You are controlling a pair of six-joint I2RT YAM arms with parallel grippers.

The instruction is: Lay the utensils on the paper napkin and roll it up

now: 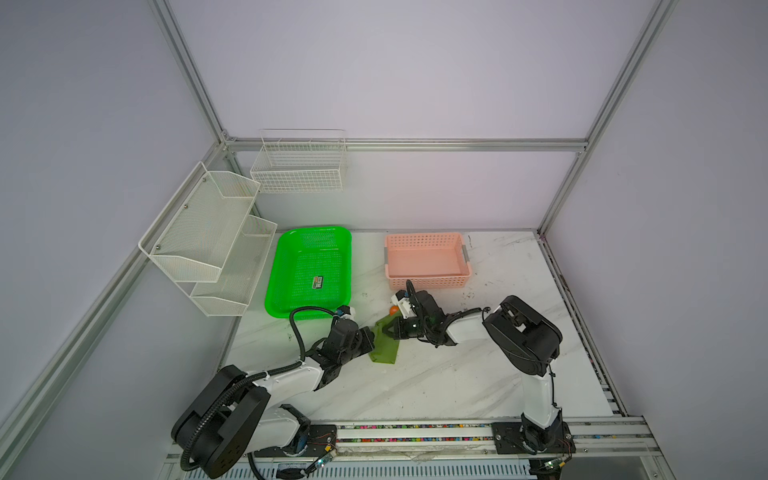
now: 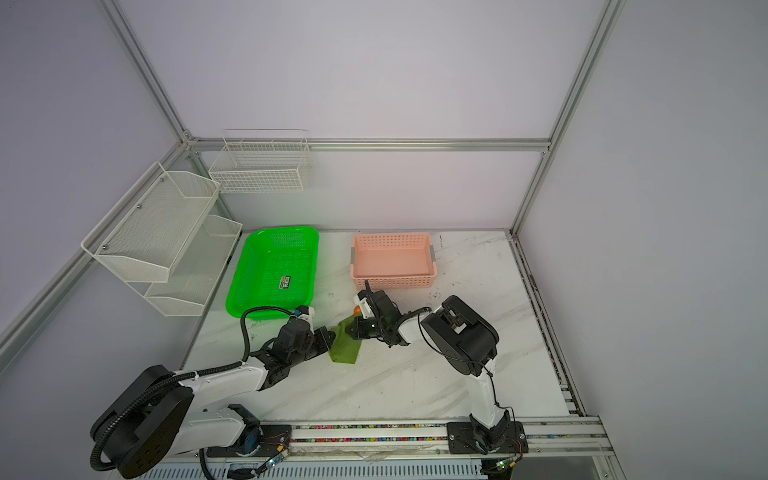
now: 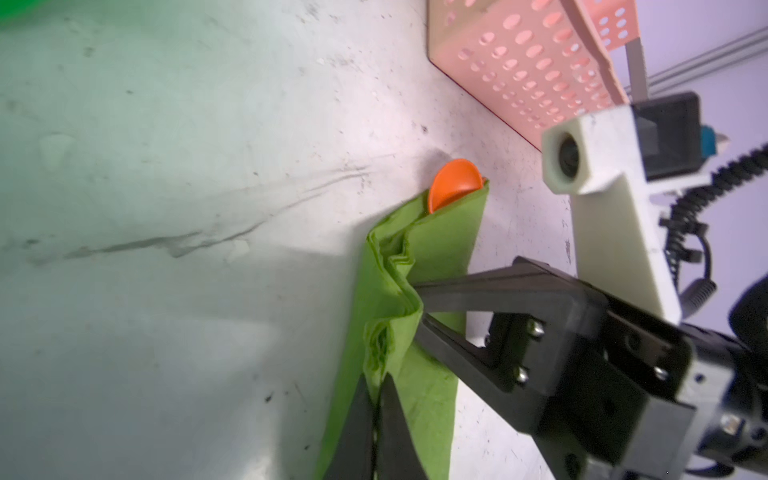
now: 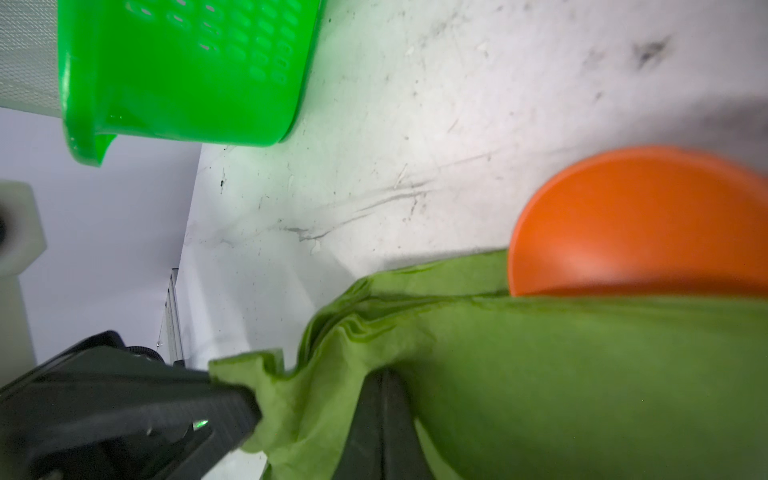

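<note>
The paper napkin [image 1: 384,349] [image 2: 347,347] lies folded over on itself mid-table, its creased edge bunched up [image 3: 395,266] [image 4: 582,374]. Of the utensils, only an orange round spoon bowl [image 1: 392,310] [image 2: 357,310] [image 3: 455,183] [image 4: 640,220] shows, sticking out of the napkin's far end. The fold hides the rest. My left gripper [image 1: 374,336] [image 2: 332,334] [image 3: 376,380] is shut on the bunched edge from the left. My right gripper [image 1: 390,329] [image 2: 353,328] [image 4: 382,374] is shut on the same edge a little farther along, with its fingertips [image 3: 417,307] pinching the fold.
A neon-green perforated tray [image 1: 309,272] [image 4: 178,70] stands behind and to the left of the napkin. A pink basket [image 1: 428,259] [image 3: 528,62] is just behind the right wrist. White mesh shelves [image 1: 208,237] and a wire basket [image 1: 299,166] hang on the walls at the back left.
</note>
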